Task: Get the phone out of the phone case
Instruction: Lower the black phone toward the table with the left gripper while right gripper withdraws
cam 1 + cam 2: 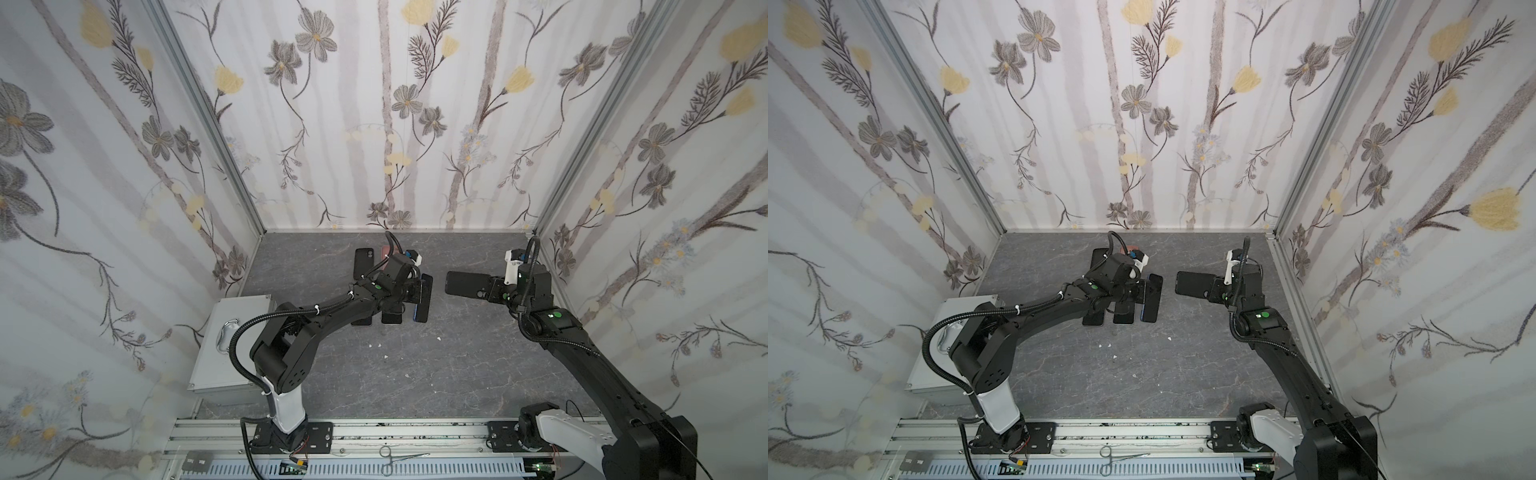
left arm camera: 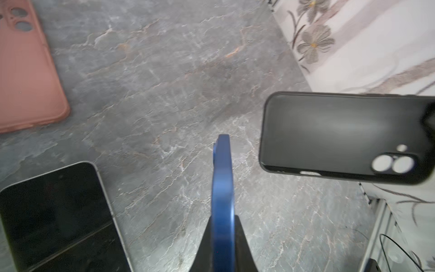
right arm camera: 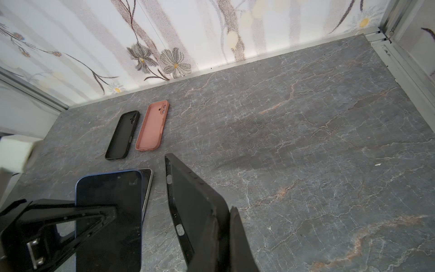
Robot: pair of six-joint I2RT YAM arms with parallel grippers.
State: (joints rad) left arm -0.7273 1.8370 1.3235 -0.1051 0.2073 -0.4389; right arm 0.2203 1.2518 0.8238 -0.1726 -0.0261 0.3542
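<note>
Phone [image 2: 223,188], blue, clamped in left tool [image 2: 223,217]; black case [image 2: 341,136], empty, clamped in right tool [image 1: 482,293].

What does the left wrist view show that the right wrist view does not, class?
Only left wrist: the camera cutouts of the held black case, and the blue phone edge-on. Only right wrist: a second black case lying on the table, and the blue phone's dark screen. Both: blue phone, held black case, pink case, silver-edged phone.
</note>
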